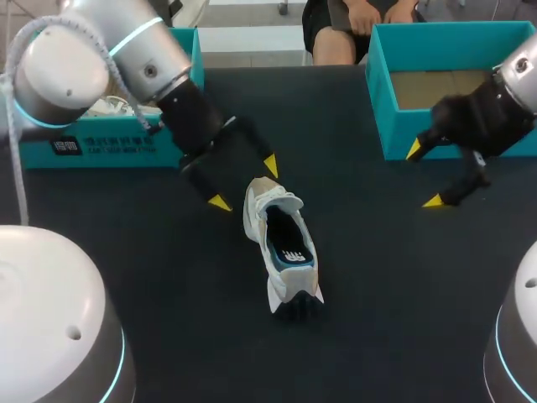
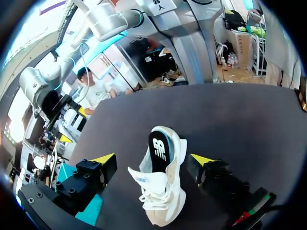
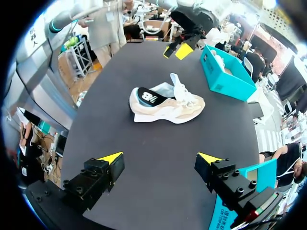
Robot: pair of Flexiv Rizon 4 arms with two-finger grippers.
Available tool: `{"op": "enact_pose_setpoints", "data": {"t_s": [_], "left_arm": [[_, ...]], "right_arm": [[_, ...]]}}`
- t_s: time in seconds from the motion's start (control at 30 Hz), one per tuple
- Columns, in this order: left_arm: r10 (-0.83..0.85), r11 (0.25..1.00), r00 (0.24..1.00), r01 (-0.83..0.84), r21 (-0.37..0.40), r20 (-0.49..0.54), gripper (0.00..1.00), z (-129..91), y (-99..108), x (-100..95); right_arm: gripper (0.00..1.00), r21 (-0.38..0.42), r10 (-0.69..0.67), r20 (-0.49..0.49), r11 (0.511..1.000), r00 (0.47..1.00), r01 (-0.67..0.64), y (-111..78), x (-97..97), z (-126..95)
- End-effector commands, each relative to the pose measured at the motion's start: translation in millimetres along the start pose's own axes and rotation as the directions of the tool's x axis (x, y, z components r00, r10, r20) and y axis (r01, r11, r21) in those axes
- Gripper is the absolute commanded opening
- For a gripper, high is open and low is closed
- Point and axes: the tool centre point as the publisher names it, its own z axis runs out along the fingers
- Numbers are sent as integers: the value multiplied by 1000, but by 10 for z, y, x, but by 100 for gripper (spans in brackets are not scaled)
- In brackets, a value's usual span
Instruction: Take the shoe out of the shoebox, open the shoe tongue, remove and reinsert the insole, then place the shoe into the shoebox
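Sneaker [image 1: 281, 252]: cream/white, dark insole w/ logo showing. Lies on dark surface [image 1: 377, 319], mid-area, outside both boxes, laced end toward L pincer.
L pincer [image 1: 245, 183]: fingers wide apart, holding nothing, just beside sneaker's laced end.
R pincer [image 1: 424, 175]: fingers wide apart, holding nothing, near front wall of R teal shoebox [image 1: 436, 143], well apart from sneaker.
L teal shoebox [image 1: 101, 147]: at far L of surface, behind L arm.

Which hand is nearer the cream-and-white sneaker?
Left. The left hand is open at the toe end of the sneaker; the right hand is off by the right-side teal shoebox.
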Motion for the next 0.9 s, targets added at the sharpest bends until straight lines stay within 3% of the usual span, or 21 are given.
{"op": "enact_pose_setpoints", "data": {"t_s": [0.03, 0.07, 0.37, 0.5, 0.9], "left_arm": [[-7, 1000, 989, 3, -29, -148, 9, 67, 46, -173], [-8, 999, 987, 2, -33, -158, 0, 79, 36, -189], [-32, 994, 974, 8, -107, -225, 0, 294, -10, -223], [-42, 972, 981, -4, -234, -190, 0, 457, 9, -205], [-42, 972, 981, -4, -234, -190, 0, 457, 9, -205]], "right_arm": [[100, 1, -1, 5, 1000, 1000, 1, -5, 33, -16], [100, 1, -1, 5, 1000, 1000, 1, -5, 33, -16], [100, 1, -1, 5, 1000, 1000, 1, -5, 33, -16], [100, 1, -1, 5, 1000, 1000, 1, -5, 33, -16], [100, 1, -1, 5, 1000, 1000, 1, -5, 33, -16]]}}
